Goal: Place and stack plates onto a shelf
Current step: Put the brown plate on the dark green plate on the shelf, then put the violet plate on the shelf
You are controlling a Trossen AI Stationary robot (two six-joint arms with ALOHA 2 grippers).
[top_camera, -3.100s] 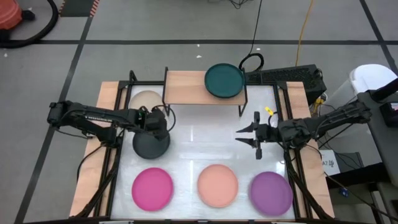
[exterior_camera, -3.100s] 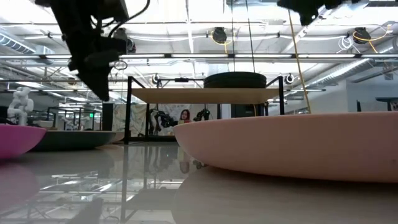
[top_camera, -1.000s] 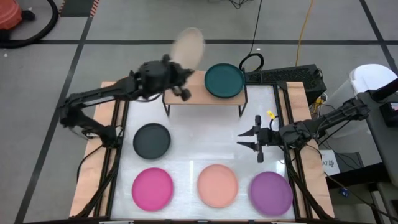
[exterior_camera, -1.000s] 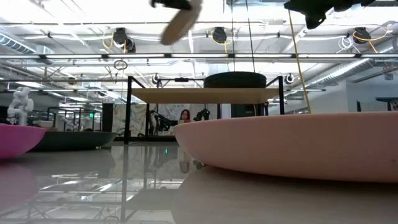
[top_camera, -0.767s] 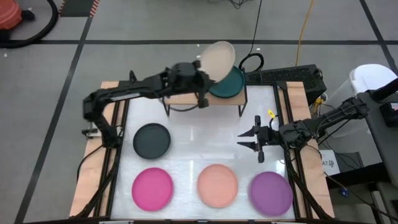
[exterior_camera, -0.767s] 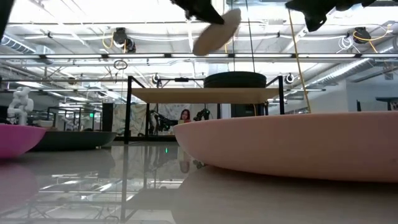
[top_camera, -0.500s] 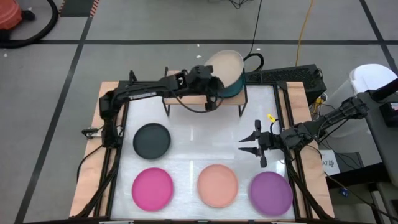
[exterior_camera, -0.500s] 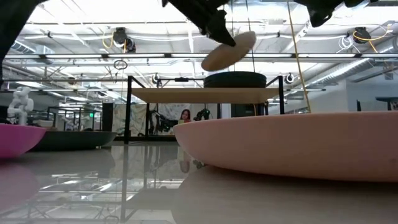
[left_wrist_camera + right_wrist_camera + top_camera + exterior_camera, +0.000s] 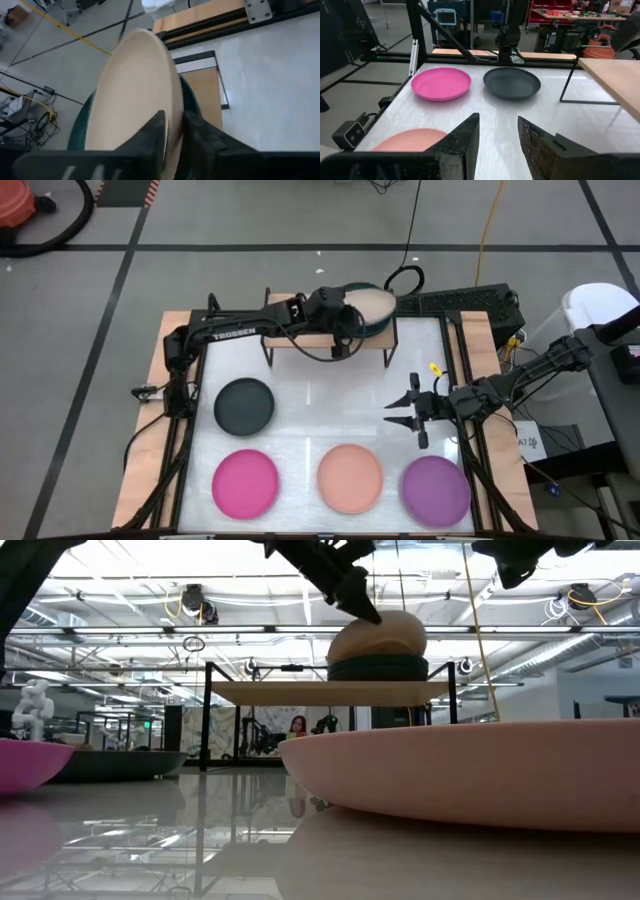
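Observation:
The beige plate (image 9: pixel 374 304) sits tilted over the dark teal plate (image 9: pixel 366 326) at the right end of the light wood shelf (image 9: pixel 298 322). My left gripper (image 9: pixel 348 328) reaches over the shelf from the left and is shut on the beige plate. In the low view the beige plate (image 9: pixel 384 634) leans on the teal plate (image 9: pixel 378 668). My right gripper (image 9: pixel 404 412) hovers open above the table's right part, near no plate. Charcoal (image 9: pixel 244 406), magenta (image 9: pixel 245 482), peach (image 9: pixel 350 478) and purple (image 9: pixel 436 488) plates lie flat on the table. My left gripper pinches the beige plate's rim (image 9: pixel 174 116) on its near-left side, one finger on the plate's upper face and one under it. The fingers come slanting down from the table's left. The plate is tilted, its held side raised and its lower edge (image 9: pixel 392 656) on the teal plate.
The shelf's left half (image 9: pixel 290 315) is bare wood. Its black legs (image 9: pixel 268 352) stand on the white table. Black rails run along both table sides (image 9: pixel 186 420). In the right wrist view the magenta (image 9: pixel 441 82) and charcoal (image 9: pixel 512 82) plates lie ahead.
My left gripper has carried the beige plate from the table near the shelf's left end up and rightward onto the teal plate. The plate has tipped from flat to tilted. My right gripper has shifted slightly toward the near edge, still open.

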